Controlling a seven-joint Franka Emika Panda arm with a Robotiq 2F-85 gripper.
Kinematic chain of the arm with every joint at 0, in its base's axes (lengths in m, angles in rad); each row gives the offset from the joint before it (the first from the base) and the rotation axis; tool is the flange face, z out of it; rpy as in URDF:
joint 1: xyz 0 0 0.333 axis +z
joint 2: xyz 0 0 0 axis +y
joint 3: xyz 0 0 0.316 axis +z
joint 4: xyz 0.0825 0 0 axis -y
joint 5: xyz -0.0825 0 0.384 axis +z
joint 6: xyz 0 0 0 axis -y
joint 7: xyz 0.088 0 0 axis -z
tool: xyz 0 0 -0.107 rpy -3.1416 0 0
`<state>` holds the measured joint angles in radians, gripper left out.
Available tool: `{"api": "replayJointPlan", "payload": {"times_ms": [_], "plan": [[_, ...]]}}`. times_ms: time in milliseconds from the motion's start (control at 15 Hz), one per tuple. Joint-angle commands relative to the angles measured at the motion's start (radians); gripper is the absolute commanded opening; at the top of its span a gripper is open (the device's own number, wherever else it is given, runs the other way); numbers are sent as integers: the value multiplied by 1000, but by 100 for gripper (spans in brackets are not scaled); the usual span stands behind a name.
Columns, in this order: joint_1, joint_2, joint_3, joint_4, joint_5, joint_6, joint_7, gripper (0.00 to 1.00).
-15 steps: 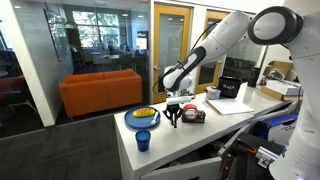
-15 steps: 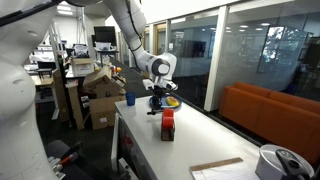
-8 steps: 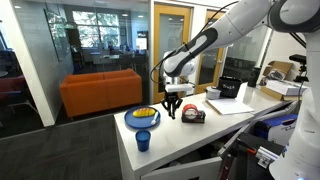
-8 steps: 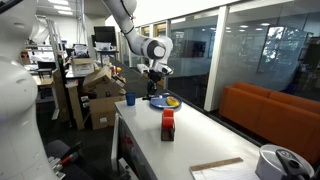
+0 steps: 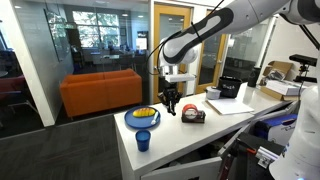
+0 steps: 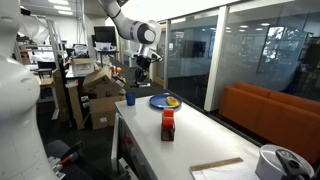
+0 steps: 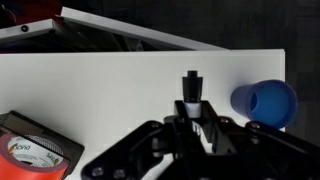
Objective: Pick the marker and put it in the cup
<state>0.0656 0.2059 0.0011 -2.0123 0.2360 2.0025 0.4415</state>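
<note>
The pincer is clamped on the thin dark cylindrical marker above the smooth white counter. A plain blue cylindrical cup stands near; a red-and-black roundish object lies apart.

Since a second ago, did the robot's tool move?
Yes. The tool, holding the marker, has risen from the table and moved away from the plate toward the cup.
</note>
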Motion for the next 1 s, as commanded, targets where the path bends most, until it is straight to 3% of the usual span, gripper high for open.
{"api": "replayJointPlan", "payload": {"times_ms": [0, 533, 933], "plan": [[-5, 45, 18, 87, 17, -109, -41, 5], [14, 253, 26, 420, -6, -370, -37, 5], [15, 336, 20, 566, -8, -567, -53, 5]]}}
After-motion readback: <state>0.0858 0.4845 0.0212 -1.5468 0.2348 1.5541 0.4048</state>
